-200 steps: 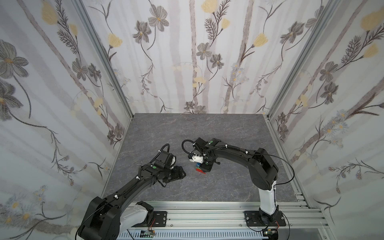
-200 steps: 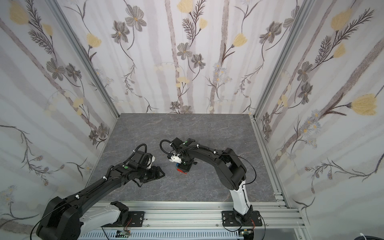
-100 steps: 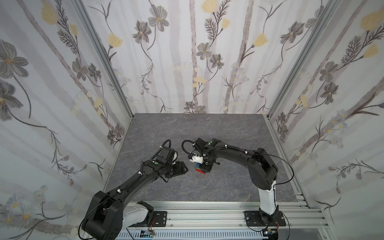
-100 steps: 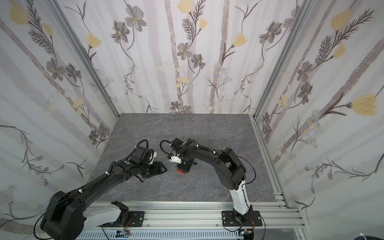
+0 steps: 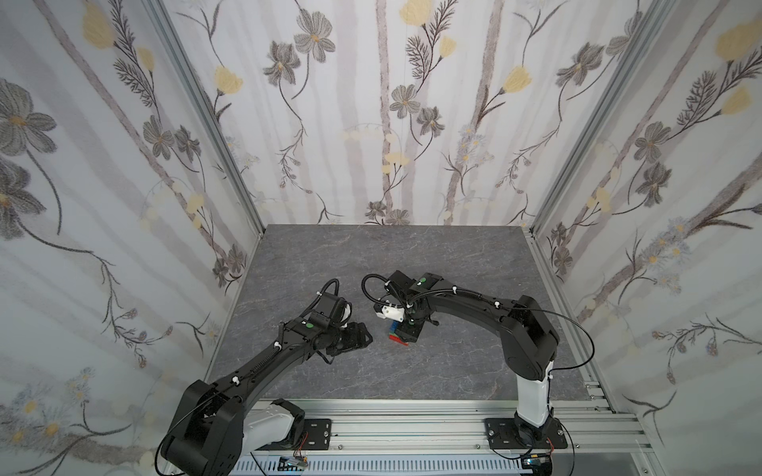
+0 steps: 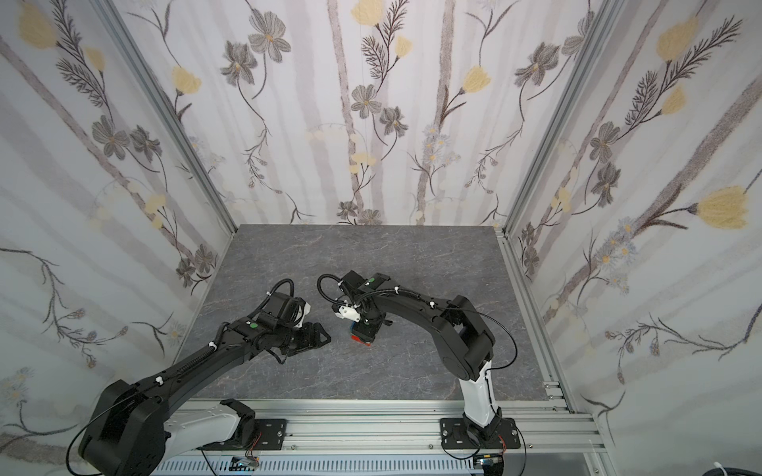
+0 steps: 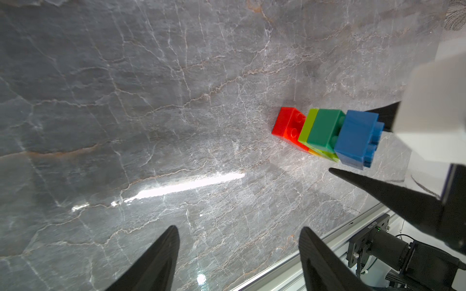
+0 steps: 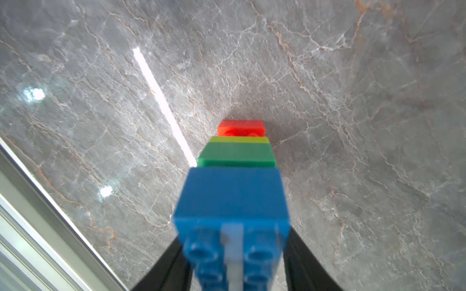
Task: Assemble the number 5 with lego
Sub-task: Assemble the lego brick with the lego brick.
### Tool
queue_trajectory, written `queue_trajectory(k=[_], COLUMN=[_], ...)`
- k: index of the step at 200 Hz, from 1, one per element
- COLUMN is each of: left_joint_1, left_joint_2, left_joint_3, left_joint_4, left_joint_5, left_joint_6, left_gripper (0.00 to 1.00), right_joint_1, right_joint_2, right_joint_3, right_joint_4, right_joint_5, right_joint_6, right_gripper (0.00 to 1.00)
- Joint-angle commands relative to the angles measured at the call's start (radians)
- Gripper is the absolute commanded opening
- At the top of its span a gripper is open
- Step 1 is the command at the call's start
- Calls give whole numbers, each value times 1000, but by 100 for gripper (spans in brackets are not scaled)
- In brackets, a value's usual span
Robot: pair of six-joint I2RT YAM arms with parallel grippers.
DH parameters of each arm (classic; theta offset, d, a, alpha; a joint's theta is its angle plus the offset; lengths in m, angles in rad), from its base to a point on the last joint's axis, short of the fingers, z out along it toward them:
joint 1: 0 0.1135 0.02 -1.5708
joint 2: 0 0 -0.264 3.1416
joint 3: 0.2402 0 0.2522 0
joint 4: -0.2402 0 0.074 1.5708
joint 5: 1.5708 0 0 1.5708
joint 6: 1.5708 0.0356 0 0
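Seemingly finished: number 5 (image 7: 325, 133) stands upright on table (image 7: 126, 100), red brick (image 7: 287, 121) at base, blue brick (image 8: 232, 194) on top. Right gripper (image 5: 406, 331): jaws straddle blue brick, slight gap showing, released. Left gripper (image 5: 363, 336) near number 5, jaws wide, empty. Remaining: pull right arm clear.

Black jointed arms (image 5: 264, 362), white base links (image 5: 532, 399), looped cables (image 5: 363, 286), green dots (image 5: 308, 324)

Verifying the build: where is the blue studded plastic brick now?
In both wrist views the blue brick caps the multicoloured brick stack at the grey table's middle, between the right gripper's fingers.
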Motion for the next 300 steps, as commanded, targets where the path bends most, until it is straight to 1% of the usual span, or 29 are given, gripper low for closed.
queue_trajectory(k=[1, 26, 64, 66, 90, 119, 130, 140, 162, 190, 210, 259, 288, 300], left_joint_1=[2, 3, 10, 10, 14, 25, 30, 36, 53, 58, 60, 59, 60, 59], left_joint_2=[1, 21, 72, 90, 153, 244, 271, 294, 346, 376, 397, 454, 469, 472], left_joint_3=[19, 48, 102, 103, 135, 158, 158, 150, 120, 74, 50, -2, -2, -7], left_joint_4=[12, 35, 113, 120, 189, 283, 325, 370, 494, 630, 690, 845, 873, 880], left_joint_5=[-5, 7, 55, 58, 107, 218, 255, 282, 365, 414, 442, 494, 510, 512], left_joint_6=[-2, 2, 0, 0, 3, -21, -33, -51, -114, -169, -198, -274, -290, -292], left_gripper=[80, 85, 91, 91, 94, 95, 94, 93, 91, 86, 83, 83, 78, 77], right_joint_1=[-5, -21, -58, -58, -65, -74, -76, -80, -93, -101, -102, -97, -97, -96], right_joint_2=[-40, -97, -183, -188, -240, -313, -336, -391, -452, -489, -489, -442, -434, -428], right_joint_3=[-9, -27, -63, -66, -134, -250, -295, -334, -399, -441, -458, -447, -445, -447], right_joint_4=[-17, -17, -12, -10, 35, 125, 162, 191, 230, 252, 279, 311, 313, 313], right_joint_5=[-18, -45, -77, -82, -97, -128, -134, -132, -137, -133, -137, -147, -140, -140], right_joint_6=[20, 42, 108, 113, 167, 253, 281, 306, 340, 362, 384, 404, 401, 401], right_gripper=[58, 60, 60, 60, 60, 60, 60, 60, 61, 61, 60, 60, 60, 59])
